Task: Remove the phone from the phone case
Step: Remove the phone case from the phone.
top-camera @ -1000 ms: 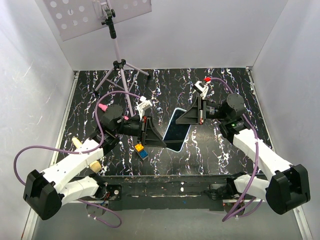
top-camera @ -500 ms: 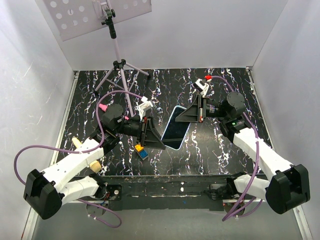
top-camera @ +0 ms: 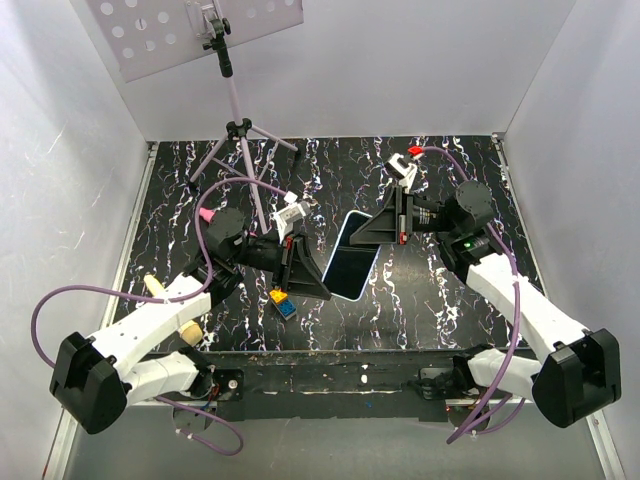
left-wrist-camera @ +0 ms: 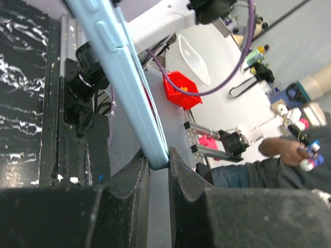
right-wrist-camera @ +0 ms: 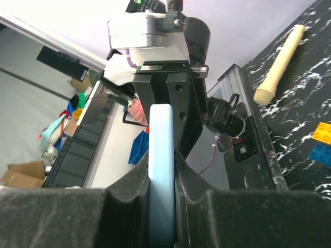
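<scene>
The phone, dark screen up, sits in the light blue phone case, held tilted above the black marbled table between both arms. My left gripper is shut on the case's near lower corner. In the left wrist view the case edge runs down into the left gripper. My right gripper is shut on the far upper end. In the right wrist view the case edge stands upright between the right gripper's pads. The phone's screen is hidden in both wrist views.
A yellow brick and a blue brick lie on the table under the left gripper. A wooden dowel lies at the left, also in the right wrist view. A tripod stands at the back.
Both grippers have shifted slightly left and up with the cased phone held between them. The phone's tilt has changed a little. The left gripper has closed on the case; the right grip is unchanged.
</scene>
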Controlling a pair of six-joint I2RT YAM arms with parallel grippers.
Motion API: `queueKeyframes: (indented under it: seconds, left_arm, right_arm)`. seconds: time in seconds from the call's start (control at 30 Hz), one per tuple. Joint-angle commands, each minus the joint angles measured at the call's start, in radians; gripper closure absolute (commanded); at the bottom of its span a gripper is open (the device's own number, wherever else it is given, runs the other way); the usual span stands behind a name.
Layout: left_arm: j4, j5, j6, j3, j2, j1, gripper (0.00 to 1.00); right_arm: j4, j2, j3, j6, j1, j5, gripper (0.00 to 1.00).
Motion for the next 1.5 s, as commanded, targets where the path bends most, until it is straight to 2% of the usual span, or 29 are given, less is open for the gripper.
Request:
queueKeyframes:
  seconds: [0.0, 0.1, 0.2, 0.4, 0.47, 0.53, 0.57, 0.63, 0.7, 0.77, 0.83, 0.97, 1.07, 1.13, 1.23, 1.33, 1.47]
  left_arm:
    - [0.373, 0.069, 0.009, -0.008, -0.020, -0.004, 1.00]
    - [0.499, 0.111, -0.040, 0.004, 0.010, -0.006, 1.00]
    - [0.538, 0.131, -0.051, 0.029, 0.049, -0.007, 1.00]
    - [0.500, 0.103, 0.006, 0.053, 0.099, -0.007, 1.00]
    - [0.428, 0.071, 0.069, 0.055, 0.106, -0.006, 1.00]
    - [0.272, 0.008, 0.165, 0.067, 0.106, -0.003, 1.00]
    - [0.186, -0.024, 0.213, 0.081, 0.107, 0.000, 1.00]
    - [0.133, -0.074, 0.229, 0.086, 0.115, 0.001, 1.00]
    - [0.025, -0.197, 0.253, 0.092, 0.113, 0.002, 1.00]
    - [-0.179, -0.387, 0.278, 0.130, 0.118, 0.002, 1.00]
    - [-0.255, -0.487, 0.220, 0.130, 0.126, 0.002, 1.00]
    - [-0.045, -0.588, -0.084, -0.031, 0.083, 0.004, 1.00]
    - [0.030, -0.651, -0.216, -0.107, 0.043, 0.004, 0.93]
    - [0.043, -0.662, -0.242, -0.123, 0.028, 0.004, 0.89]
    - [-0.037, -0.708, -0.239, -0.108, 0.000, 0.002, 0.85]
    - [-0.091, -0.770, -0.250, -0.103, -0.025, 0.001, 0.77]
    - [-0.072, -0.773, -0.287, -0.095, -0.005, 0.002, 0.70]
  right_arm:
    - [0.152, 0.020, 0.061, 0.215, 0.048, -0.026, 0.99]
    - [0.316, 0.039, 0.058, 0.366, 0.066, -0.018, 0.99]
    - [0.485, 0.059, 0.052, 0.507, 0.075, 0.000, 0.99]
    - [0.540, 0.067, 0.050, 0.549, 0.091, 0.037, 0.99]
    - [0.599, 0.075, 0.050, 0.594, 0.094, 0.048, 0.99]
    - [0.646, 0.084, 0.052, 0.634, 0.095, 0.058, 0.99]
    - [0.643, 0.084, 0.052, 0.636, 0.095, 0.058, 0.99]
    - [0.630, 0.075, 0.047, 0.622, 0.095, 0.065, 0.99]
    - [0.645, 0.079, 0.047, 0.627, 0.095, 0.083, 0.99]
    - [0.677, 0.083, 0.052, 0.636, 0.095, 0.115, 0.99]
    - [0.633, 0.061, 0.047, 0.577, 0.095, 0.159, 0.99]
    - [0.392, 0.014, 0.055, 0.376, 0.108, 0.199, 0.99]
    - [0.334, 0.006, 0.053, 0.322, 0.115, 0.219, 0.99]
    - [0.330, 0.007, 0.045, 0.311, 0.123, 0.235, 0.99]
    - [0.327, 0.010, 0.035, 0.300, 0.143, 0.255, 0.99]
    - [0.315, 0.006, 0.024, 0.280, 0.167, 0.287, 0.99]
    - [0.245, -0.016, 0.024, 0.190, 0.213, 0.371, 0.99]
